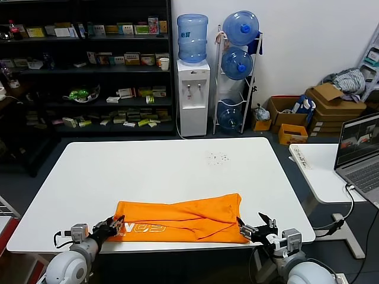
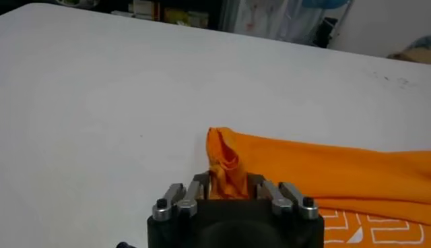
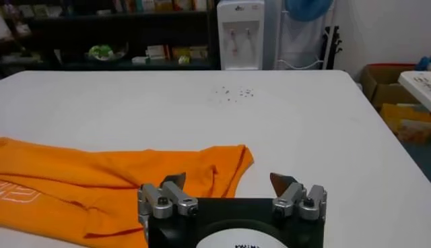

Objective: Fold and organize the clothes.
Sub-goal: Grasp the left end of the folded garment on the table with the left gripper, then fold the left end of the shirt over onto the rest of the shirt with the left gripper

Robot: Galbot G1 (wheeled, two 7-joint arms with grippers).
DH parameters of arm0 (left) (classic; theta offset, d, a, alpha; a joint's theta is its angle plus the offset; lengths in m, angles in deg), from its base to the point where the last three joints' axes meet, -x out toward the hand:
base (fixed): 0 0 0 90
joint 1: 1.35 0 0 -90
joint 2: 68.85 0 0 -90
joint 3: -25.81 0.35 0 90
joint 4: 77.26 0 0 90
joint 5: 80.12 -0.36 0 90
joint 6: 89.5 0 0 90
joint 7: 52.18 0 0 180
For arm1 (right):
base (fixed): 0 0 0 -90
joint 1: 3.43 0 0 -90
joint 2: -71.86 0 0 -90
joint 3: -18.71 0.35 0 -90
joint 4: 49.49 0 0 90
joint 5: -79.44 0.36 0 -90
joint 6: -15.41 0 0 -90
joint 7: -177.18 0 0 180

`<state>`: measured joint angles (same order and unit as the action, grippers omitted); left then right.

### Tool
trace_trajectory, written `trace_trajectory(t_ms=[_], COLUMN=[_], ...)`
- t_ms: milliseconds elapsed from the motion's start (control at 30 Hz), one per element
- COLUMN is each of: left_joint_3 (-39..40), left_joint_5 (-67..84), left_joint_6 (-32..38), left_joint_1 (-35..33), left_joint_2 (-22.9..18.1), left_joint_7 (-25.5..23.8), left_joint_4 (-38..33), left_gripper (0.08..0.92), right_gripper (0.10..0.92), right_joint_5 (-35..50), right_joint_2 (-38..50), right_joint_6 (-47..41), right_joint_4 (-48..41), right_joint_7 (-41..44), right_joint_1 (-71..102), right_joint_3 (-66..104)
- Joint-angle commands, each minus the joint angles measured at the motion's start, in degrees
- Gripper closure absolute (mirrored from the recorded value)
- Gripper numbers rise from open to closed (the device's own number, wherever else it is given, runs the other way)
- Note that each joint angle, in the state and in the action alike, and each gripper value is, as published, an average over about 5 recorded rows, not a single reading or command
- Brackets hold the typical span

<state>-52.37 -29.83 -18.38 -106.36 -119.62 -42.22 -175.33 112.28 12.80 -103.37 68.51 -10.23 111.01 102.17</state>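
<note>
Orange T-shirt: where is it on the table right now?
The T-shirt lies along the table's near edge, between the left gripper and the right gripper.

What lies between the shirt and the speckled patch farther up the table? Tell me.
Nothing: bare white table separates the shirt from the specks. It shows in the head view and the right wrist view.

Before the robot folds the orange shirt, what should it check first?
1. Left gripper on the shirt's end: ok, the cloth is bunched between its fingers.
2. Right gripper on the other end: not ok, its jaws are open and the cloth lies beside one finger, not held.
3. Orange T-shirt on the white table: ok, near the front edge.
4. Shirt smooth: not ok, creased.
5. Neck label seen: cannot tell.
</note>
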Motion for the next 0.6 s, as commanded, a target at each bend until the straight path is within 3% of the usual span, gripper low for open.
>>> trace_trajectory(t_ms=[33, 333, 600], left_joint_3=[0.0, -2.5, -17.4], left_joint_5=[0.7, 0.0, -1.5], left_joint_6=[-0.5, -0.4, -0.3], left_joint_1=[-0.2, -0.9, -9.0], left_joint_2=[0.3, 2.0, 12.8], left_joint_7=[0.1, 0.6, -2.3], left_joint_4=[-1.5, -3.9, -4.8], left_gripper=[0.623, 0.859, 0.874], right_gripper=[0.203, 0.203, 0.203], right_joint_5=[0.0, 0.1, 0.0], right_joint_2=[0.0, -0.3, -1.1], right_joint_6=[0.0, 0.1, 0.6], right_joint_4=[0.1, 0.1, -0.5], right_joint_7=[0.0, -0.1, -0.3], right_joint_1=[0.0, -0.7, -3.3], right_joint_3=[0.1, -0.2, -1.5])
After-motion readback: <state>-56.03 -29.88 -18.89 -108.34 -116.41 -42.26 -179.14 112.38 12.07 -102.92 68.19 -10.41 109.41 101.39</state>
